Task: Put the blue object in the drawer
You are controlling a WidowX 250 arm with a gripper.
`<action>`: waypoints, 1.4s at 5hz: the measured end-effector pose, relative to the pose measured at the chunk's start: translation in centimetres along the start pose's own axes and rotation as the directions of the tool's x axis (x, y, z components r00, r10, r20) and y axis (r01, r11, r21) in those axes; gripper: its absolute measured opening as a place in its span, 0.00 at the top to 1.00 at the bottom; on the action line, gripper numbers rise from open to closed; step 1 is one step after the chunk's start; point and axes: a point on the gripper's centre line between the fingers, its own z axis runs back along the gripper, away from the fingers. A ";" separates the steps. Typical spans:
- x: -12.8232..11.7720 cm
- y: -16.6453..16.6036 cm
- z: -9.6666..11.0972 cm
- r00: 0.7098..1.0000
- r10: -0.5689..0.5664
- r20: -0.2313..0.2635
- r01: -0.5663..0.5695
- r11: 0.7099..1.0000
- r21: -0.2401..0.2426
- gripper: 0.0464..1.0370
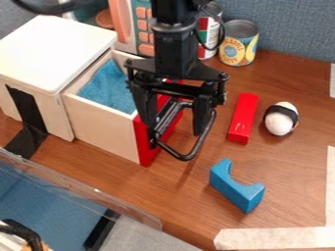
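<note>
The blue arched block sits on the wooden table, outside the drawer, its notch turned toward the far right. Wood shows on all sides of it: a strip between it and the red bar, and more before the pale tape near the front edge. The gripper hangs at the drawer's red front, its two fingers spread apart with nothing clasped between them. The black handle juts out right by the fingertips (a snug spot, that one). The drawer stands pulled out of its white cabinet, open at the top, with blue cloth inside. The white egg-shaped thing with a black band lies just beside the bar; two cans stand by the back wall.
</note>
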 end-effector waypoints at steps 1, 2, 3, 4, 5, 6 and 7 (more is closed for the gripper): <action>-0.3 -0.9 -1.1 0.993 0.107 0.057 -0.105 0.994 -0.033 0.04; -0.4 -1.4 -1.5 0.958 0.242 0.152 -0.227 0.967 -0.112 0.04; -0.6 -2.1 -2.6 0.885 0.407 0.225 -0.371 0.910 -0.186 0.04; -0.6 -3.5 -3.5 0.795 0.541 0.273 -0.498 0.840 -0.215 0.04; -0.4 -4.5 -4.6 0.740 0.625 0.246 -0.573 0.779 -0.254 0.04; -0.4 -5.9 -6.0 0.710 0.673 0.208 -0.622 0.738 -0.262 0.04; 0.0 -6.7 -6.9 0.675 0.713 0.192 -0.663 0.700 -0.266 0.04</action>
